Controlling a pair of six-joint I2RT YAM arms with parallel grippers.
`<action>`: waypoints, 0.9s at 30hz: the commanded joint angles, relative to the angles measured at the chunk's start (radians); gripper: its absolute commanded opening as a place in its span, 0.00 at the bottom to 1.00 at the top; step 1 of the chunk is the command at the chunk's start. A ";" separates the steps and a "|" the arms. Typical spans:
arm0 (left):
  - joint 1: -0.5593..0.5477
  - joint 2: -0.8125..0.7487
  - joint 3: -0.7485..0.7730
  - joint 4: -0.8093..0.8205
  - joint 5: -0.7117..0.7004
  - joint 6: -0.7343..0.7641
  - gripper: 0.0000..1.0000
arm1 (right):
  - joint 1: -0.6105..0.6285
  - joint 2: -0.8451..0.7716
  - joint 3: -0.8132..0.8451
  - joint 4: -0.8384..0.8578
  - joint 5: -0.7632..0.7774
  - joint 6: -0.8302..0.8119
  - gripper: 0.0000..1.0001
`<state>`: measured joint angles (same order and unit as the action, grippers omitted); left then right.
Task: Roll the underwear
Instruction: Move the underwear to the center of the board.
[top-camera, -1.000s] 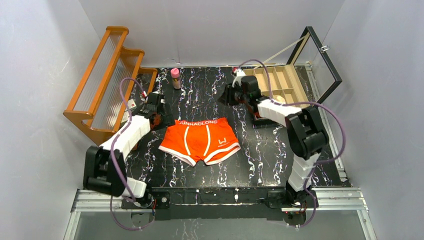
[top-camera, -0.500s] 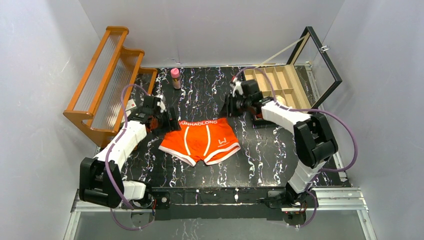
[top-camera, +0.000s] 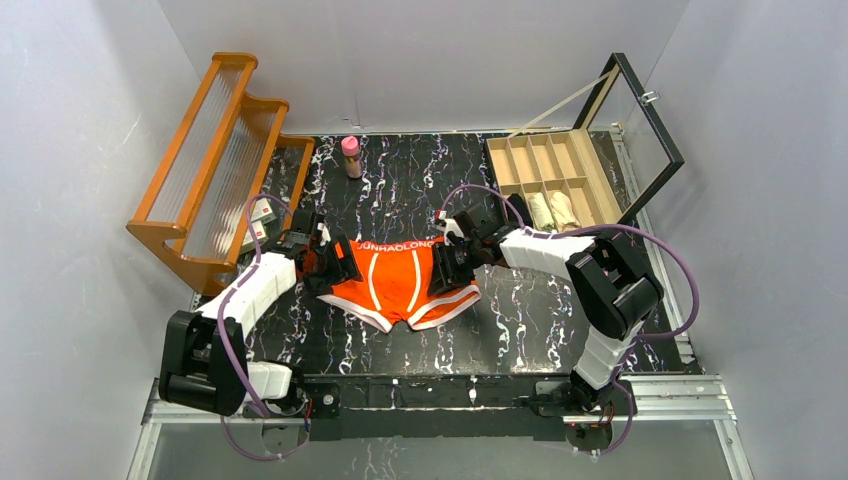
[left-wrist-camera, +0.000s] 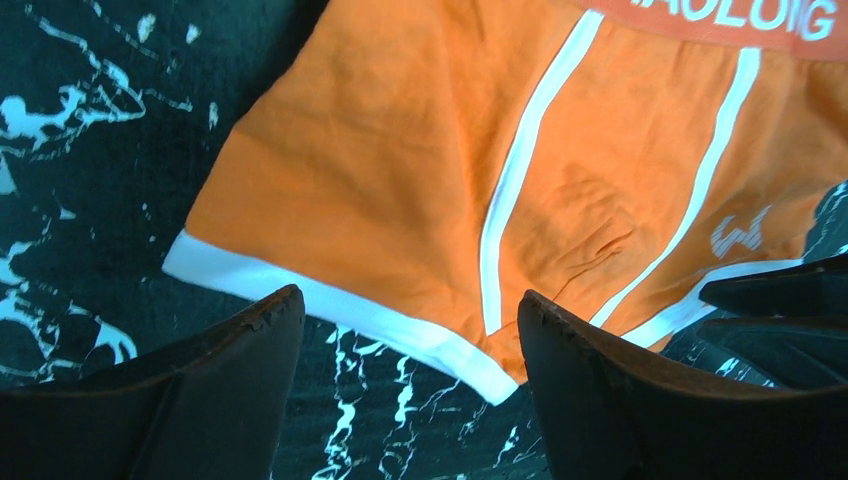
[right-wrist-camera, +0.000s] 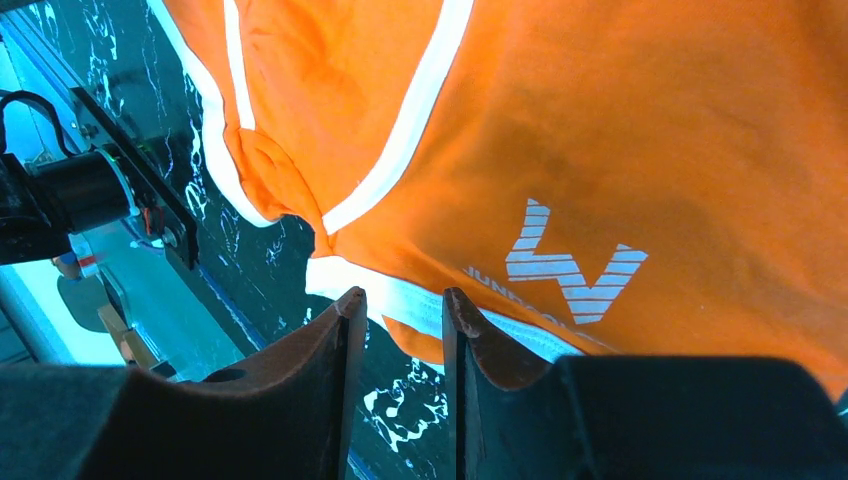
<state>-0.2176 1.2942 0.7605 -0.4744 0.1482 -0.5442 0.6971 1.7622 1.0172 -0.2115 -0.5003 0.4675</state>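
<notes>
Pre-grasp, I reckon: my L gripper (left-wrist-camera: 407, 300) spread wide, R gripper (right-wrist-camera: 402, 296) narrowly parted, both empty at sides of orange underwear (top-camera: 405, 280). Next prob: pinch hem, roll.

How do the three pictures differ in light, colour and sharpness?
Top external view: soft, even light, all sharp, the orange underwear vivid in colour. Left wrist view: the table looks bluish and the left gripper is a dark silhouette. Right wrist view: the left edge is washed out to pale cyan; the right gripper is dark and soft.
</notes>
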 joint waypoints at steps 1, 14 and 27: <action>0.003 -0.037 -0.033 0.092 0.001 -0.028 0.76 | 0.004 0.003 -0.006 -0.014 0.011 -0.016 0.42; 0.003 0.049 -0.130 0.000 -0.219 -0.197 0.70 | 0.005 -0.024 -0.092 -0.117 0.113 -0.064 0.42; -0.066 -0.093 -0.191 -0.118 -0.173 -0.324 0.65 | 0.015 -0.066 -0.116 -0.229 0.026 -0.134 0.39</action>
<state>-0.2333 1.2339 0.6064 -0.4648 -0.0193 -0.8021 0.6971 1.7134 0.9310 -0.3302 -0.4564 0.3824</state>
